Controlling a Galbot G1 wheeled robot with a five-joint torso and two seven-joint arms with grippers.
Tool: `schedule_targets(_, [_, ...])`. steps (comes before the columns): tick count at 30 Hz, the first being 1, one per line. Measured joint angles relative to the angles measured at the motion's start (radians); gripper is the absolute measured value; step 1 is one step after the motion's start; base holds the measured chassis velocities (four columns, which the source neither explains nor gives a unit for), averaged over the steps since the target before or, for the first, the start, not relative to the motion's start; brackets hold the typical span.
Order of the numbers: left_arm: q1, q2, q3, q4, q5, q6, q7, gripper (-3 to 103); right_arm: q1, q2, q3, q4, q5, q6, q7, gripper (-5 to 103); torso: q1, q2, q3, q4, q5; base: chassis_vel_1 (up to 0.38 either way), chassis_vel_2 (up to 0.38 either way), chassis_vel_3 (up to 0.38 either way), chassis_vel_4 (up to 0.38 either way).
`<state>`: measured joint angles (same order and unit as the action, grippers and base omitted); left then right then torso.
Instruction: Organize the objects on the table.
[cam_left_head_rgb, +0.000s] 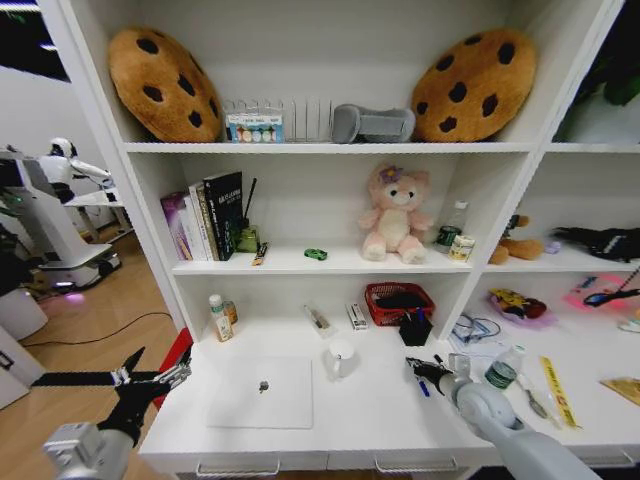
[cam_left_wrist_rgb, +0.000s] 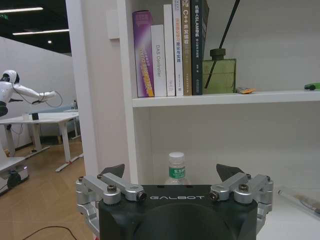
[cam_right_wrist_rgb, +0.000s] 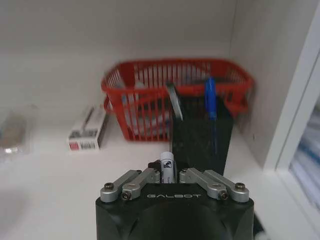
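One pen (cam_right_wrist_rgb: 167, 167) sits pinched upright in the right gripper (cam_right_wrist_rgb: 169, 176), aimed at the black pen holder (cam_right_wrist_rgb: 200, 134) before the red basket (cam_right_wrist_rgb: 175, 95) near the table's (cam_left_head_rgb: 380, 415) back edge. The left gripper (cam_left_head_rgb: 155, 375) waits open off the left edge.

Matt silver laptop (cam_left_head_rgb: 262, 391) on smooth white table (cam_left_head_rgb: 370, 425); red plastic basket (cam_right_wrist_rgb: 176, 95).

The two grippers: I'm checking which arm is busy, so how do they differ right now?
The left gripper has its fingers spread wide and holds nothing; the right gripper has its fingers shut on a small white marker. The left gripper hovers off the table's left edge, facing a capped bottle; the right gripper is over the table, pointed at the black pen holder before the red basket. Both are black, silver-linked units.
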<state>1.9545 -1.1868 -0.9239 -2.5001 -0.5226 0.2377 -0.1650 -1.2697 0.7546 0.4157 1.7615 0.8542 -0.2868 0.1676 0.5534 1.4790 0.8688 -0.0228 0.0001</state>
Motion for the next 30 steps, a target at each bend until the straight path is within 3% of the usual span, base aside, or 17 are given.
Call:
schedule_targets(2, [0.0,0.0,0.0,0.0,0.0,0.0,0.0,100,0.03,-0.013,0.014,0.008,-0.098,0.116,-0.044,12,0.0,0.0,0.0,0.0,0.0,0.0,0.0,0.0,0.0])
schedule_targets(3, [0.0,0.0,0.0,0.0,0.0,0.0,0.0,100,0.03,-0.013,0.014,0.008,-0.098,0.116,-0.044,12,0.0,0.0,0.0,0.0,0.0,0.0,0.0,0.0,0.0])
schedule_targets(6, [0.0,0.0,0.0,0.0,0.0,0.0,0.0,100,0.128,-0.025,-0.001,-0.06,-0.2,0.248,-0.071,12,0.0,0.0,0.0,0.0001,-0.0003,0.0,0.0,0.0,0.0])
schedule_targets(17, [0.0,0.0,0.0,0.0,0.0,0.0,0.0,100,0.253,0.01,-0.08,-0.225,-0.239,0.4,-0.094,12,0.0,0.0,0.0,0.0,-0.0002,0.0,0.0,0.0,0.0])
schedule_targets(30, [0.0,0.0,0.0,0.0,0.0,0.0,0.0,100,0.392,0.097,-0.205,-0.417,-0.312,0.572,-0.039,12,0.0,0.0,0.0,0.0001,-0.0001,0.0,0.0,0.0,0.0])
